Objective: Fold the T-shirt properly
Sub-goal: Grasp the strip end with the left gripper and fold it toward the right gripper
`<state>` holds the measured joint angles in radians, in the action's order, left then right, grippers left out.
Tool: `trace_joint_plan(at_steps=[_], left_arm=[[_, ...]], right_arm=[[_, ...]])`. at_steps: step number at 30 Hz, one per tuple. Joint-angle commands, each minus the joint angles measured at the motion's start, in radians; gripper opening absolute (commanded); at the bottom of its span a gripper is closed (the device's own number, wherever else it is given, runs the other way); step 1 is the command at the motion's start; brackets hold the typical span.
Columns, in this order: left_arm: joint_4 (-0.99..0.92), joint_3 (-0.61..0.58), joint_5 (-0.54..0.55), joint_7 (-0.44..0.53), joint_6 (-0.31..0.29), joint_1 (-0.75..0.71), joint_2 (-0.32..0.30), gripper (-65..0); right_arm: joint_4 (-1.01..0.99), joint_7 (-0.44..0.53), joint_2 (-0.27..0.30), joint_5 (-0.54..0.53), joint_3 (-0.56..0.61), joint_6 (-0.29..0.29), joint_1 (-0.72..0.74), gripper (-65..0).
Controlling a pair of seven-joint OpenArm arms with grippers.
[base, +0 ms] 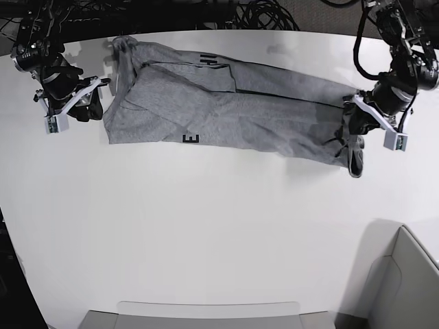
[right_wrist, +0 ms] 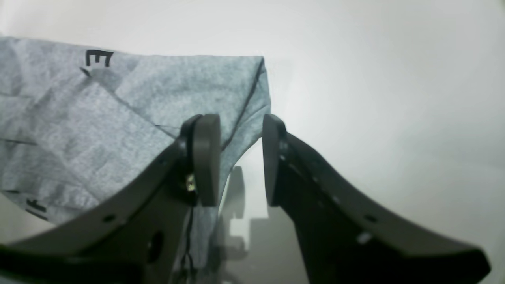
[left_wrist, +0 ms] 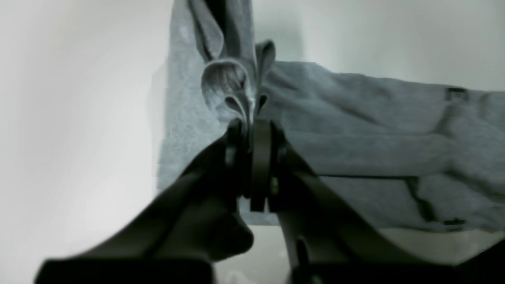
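The heather-grey T-shirt [base: 226, 113] lies folded into a long band across the far part of the white table [base: 206, 226], with black letters showing on it. In the base view its right end is bunched and pinched by my left gripper [base: 354, 125]. The left wrist view shows that gripper [left_wrist: 250, 128] shut on a puckered fold of the T-shirt [left_wrist: 355, 130]. My right gripper [base: 95, 103] stands just off the band's left end in the base view. In the right wrist view it [right_wrist: 240, 157] is open, with a corner of the T-shirt [right_wrist: 138, 102] reaching up to its left finger.
A grey bin [base: 405, 274] stands at the near right corner. A flat grey tray [base: 206, 314] sits at the table's near edge. Black cables [base: 260, 14] run behind the far edge.
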<state>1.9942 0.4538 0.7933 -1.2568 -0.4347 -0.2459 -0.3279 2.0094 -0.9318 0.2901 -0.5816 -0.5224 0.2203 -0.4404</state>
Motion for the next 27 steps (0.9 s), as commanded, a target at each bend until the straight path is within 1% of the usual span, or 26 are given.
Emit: trace_joint_plan(at_steps=[1,13,17,18,20,21,23,27], left_arm=[[0.018,-0.017,0.013,0.015,-0.003,0.007,0.005,-65.0],[0.018,-0.197,0.010,0.018,-0.002,-0.019,0.129,-65.0],[0.018,-0.232,0.010,0.025,0.004,-0.019,0.168,-65.0],[0.018,-0.232,0.010,0.025,0.023,-0.019,0.175,-65.0],[0.018,-0.234,0.011,0.027,0.098,-0.019,0.184,-65.0],[0.018,-0.235,0.015,0.027,0.124,-0.019,0.189,-65.0],[0.017,-0.260,0.013,0.029,0.142,-0.019,0.191,-65.0],[0.017,-0.324,0.011,0.029,0.147,-0.019,0.189,-65.0]], right_arm=[[0.020,0.020,0.013,-0.013,-0.006,0.003,0.004,-46.4],[0.020,0.020,0.013,-0.013,-0.006,0.003,0.004,-46.4],[0.020,0.020,0.013,-0.013,-0.006,0.003,0.004,-46.4],[0.020,0.020,0.013,-0.013,-0.006,0.003,0.004,-46.4],[0.020,0.020,0.013,-0.013,-0.006,0.003,0.004,-46.4],[0.020,0.020,0.013,-0.013,-0.006,0.003,0.004,-46.4],[0.020,0.020,0.013,-0.013,-0.006,0.003,0.004,-46.4],[0.020,0.020,0.013,-0.013,-0.006,0.003,0.004,-46.4]])
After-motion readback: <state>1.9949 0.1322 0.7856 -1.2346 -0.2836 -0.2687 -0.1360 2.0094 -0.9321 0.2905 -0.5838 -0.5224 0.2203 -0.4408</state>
